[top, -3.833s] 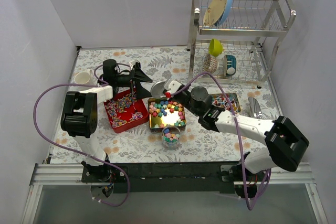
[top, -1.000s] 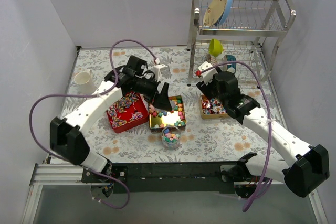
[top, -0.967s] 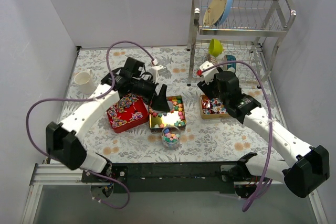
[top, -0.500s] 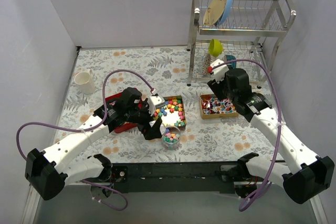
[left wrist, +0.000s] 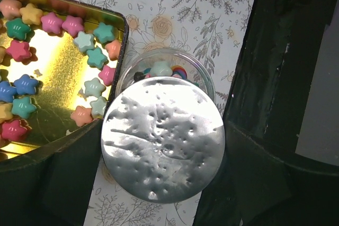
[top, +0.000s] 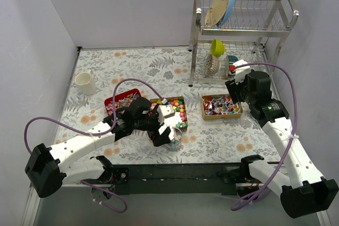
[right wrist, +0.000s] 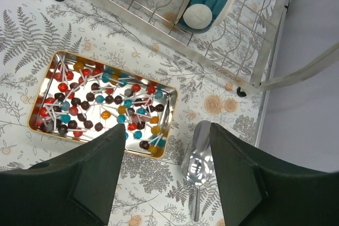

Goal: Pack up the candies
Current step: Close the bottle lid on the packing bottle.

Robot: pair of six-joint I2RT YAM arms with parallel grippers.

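Candies: we see pastel star-shaped sweets in two places, some inside the glass cup and many more in the gold tin just beside it.
Left claw: it hangs directly over the glass cup, jaws spread wide and gripping a round silver lid by its edges.
Lid over cup: from our wrist view the lid covers most of the cup's mouth, and a few sweets peek out past its far edge. We cannot tell whether lid and rim touch.
Candies and left claw: the cup's sweets lie straight below the claw, and the tin's stars lie just off one finger.
Gold tin: stars in pink, teal, blue, peach and yellow ring a bare shiny floor. Its corner sits just beside the cup.
Red tin: behind and left of the cup, beyond the left arm, holding twist-wrapped pieces.
Gold-rimmed tray: right of the cup and well apart, filled with small round sweets on white sticks, in red, blue, orange and dark colours.
Right claw: open wide and empty, hovering far right of the cup, above the tray's right end.
Scoop: a metal scoop lies on the tabletop, farther right of the cup than the tray.
Dish rack: far behind and right of the cup, carrying plates and bowls.
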